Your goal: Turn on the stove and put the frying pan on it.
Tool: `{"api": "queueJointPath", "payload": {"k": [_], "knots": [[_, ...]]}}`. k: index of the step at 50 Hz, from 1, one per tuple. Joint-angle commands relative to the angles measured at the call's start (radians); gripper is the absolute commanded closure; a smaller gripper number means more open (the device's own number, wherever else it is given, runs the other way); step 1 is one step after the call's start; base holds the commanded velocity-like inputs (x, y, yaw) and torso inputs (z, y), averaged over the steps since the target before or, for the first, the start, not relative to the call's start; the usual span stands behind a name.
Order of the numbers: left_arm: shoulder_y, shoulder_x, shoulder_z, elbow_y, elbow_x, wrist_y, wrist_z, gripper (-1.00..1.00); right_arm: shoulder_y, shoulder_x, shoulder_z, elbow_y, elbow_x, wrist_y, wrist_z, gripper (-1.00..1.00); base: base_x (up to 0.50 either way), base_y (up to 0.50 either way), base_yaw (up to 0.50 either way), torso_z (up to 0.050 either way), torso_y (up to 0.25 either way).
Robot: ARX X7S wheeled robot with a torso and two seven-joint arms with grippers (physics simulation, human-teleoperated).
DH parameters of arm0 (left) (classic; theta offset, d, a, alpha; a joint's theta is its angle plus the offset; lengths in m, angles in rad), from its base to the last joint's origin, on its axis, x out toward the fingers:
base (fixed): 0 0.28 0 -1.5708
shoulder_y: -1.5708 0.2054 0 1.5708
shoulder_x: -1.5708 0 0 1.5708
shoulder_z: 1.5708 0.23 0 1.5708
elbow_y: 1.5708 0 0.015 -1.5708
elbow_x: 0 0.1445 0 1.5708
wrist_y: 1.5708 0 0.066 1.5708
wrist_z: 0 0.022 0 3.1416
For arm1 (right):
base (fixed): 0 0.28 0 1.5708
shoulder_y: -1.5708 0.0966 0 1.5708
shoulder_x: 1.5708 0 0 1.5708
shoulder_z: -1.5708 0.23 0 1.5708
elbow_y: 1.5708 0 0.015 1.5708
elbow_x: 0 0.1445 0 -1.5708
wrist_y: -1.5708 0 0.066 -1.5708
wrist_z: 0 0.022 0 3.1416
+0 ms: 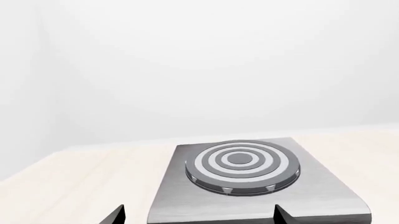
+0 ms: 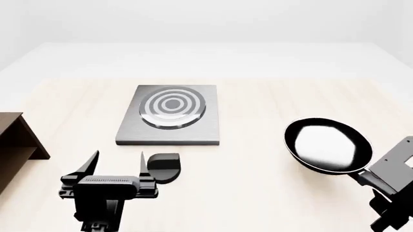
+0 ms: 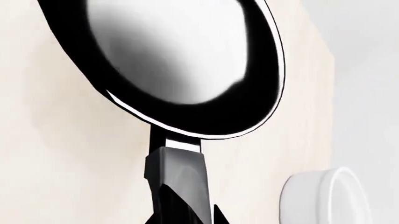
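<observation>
While clamped by the right gripper (image 2: 380, 186) on its handle, well right of the stove (image 2: 170, 115), frying pan (image 2: 329, 145) could tilt; left gripper (image 2: 119, 164), spread wide, could miss knob (image 2: 164, 167).

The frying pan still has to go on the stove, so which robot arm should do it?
The right gripper: it sits at the frying pan handle, seemingly gripping it. The left gripper hangs open before the stove.

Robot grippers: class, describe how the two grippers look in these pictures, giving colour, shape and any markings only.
The left gripper is matt black, with two pointed, blade-like fingers rising from a boxy block that has a fine ribbed strip across its face. The right gripper is mostly cut off at the frame edge; a grey angular bracket shows above black parts. No cables, labels or markings are visible.
</observation>
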State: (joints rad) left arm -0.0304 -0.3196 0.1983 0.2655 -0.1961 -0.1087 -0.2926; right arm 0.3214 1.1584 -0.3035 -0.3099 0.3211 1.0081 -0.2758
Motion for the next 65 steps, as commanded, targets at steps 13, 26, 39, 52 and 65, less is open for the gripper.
{"api": "queueJointPath", "payload": {"k": [13, 26, 39, 52, 65], "knots": [[0.002, -0.009, -0.007, 0.002, -0.02, 0.013, 0.0, -1.0, 0.336, -0.023, -0.138, -0.073, -0.176, 0.057, -0.099, 1.0, 0.0, 0.0, 0.0, 0.0, 0.002], [0.006, -0.012, -0.015, -0.003, -0.039, 0.024, 0.003, -1.0, 0.469, -0.146, -0.158, -0.015, -0.207, 0.004, -0.097, 1.0, 0.0, 0.0, 0.0, 0.0, 0.002], [0.007, -0.014, -0.015, -0.01, -0.044, 0.03, 0.0, -1.0, 0.552, -0.286, -0.16, 0.092, -0.221, -0.087, -0.056, 1.0, 0.0, 0.0, 0.0, 0.0, 0.002], [0.013, -0.018, -0.018, -0.01, -0.051, 0.046, -0.002, -1.0, 0.697, -0.419, -0.237, 0.23, -0.264, -0.144, -0.065, 1.0, 0.0, 0.0, 0.0, 0.0, 0.002], [0.015, -0.022, -0.022, -0.009, -0.057, 0.055, -0.004, -1.0, 0.758, -0.54, -0.275, 0.364, -0.275, -0.207, -0.05, 1.0, 0.0, 0.0, 0.0, 0.0, 0.002]]}}
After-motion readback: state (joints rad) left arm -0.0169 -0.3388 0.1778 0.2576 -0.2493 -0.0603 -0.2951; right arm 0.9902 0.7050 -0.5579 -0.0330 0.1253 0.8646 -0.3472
